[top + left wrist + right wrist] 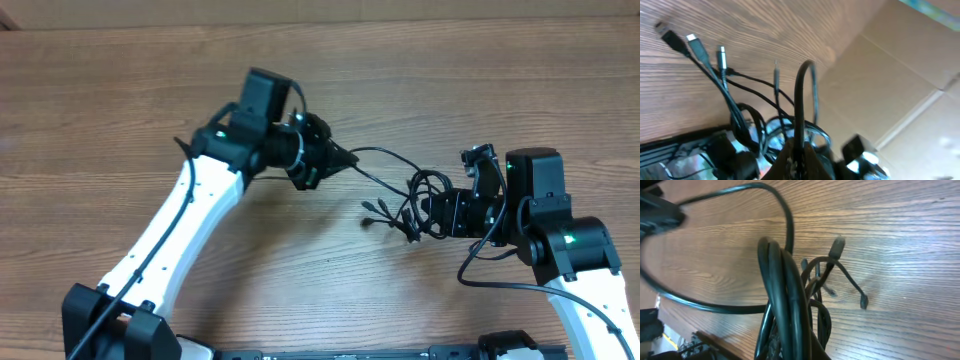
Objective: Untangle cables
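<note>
Left gripper (340,160) pinches one strand, right gripper (440,212) clamps the cables (785,295) bunch; prob. barely begun, most loops knotted.

robot lab, wood table (90,90), beige tiled floor

No legible text, labels, brand marks, numbers or signs appear in any view: not on the arms, cables or table.
</note>
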Controlling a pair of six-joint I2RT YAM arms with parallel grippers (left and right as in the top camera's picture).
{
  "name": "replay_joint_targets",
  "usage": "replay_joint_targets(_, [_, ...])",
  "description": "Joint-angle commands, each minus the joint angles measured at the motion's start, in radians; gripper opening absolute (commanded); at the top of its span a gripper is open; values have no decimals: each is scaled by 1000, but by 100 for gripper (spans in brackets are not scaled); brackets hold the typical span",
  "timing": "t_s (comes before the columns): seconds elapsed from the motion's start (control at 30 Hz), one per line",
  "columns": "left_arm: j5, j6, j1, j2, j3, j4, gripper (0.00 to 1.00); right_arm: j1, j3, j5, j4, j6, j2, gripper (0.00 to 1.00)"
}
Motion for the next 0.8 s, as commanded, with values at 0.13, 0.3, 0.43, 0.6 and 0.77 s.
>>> replay_joint_targets(0.13, [134,100,134,-20,11,17,4,-2,4,31,6,-8,-13,4])
replay_joint_targets(0.3, [105,167,216,-20,11,16,4,-2,4,30,3,-8,-13,4])
replay_joint_targets(0.43, [22,220,261,-20,11,-8,4,-2,4,30,14,-7,-13,4])
replay_joint_targets(0.6, [-137,240,277,-20,11,-74,4,-2,4,30,12,-7,-13,4])
replay_joint_targets(0.77, [-359,245,277,-20,11,-142,4,-2,4,30,8,-7,-13,4])
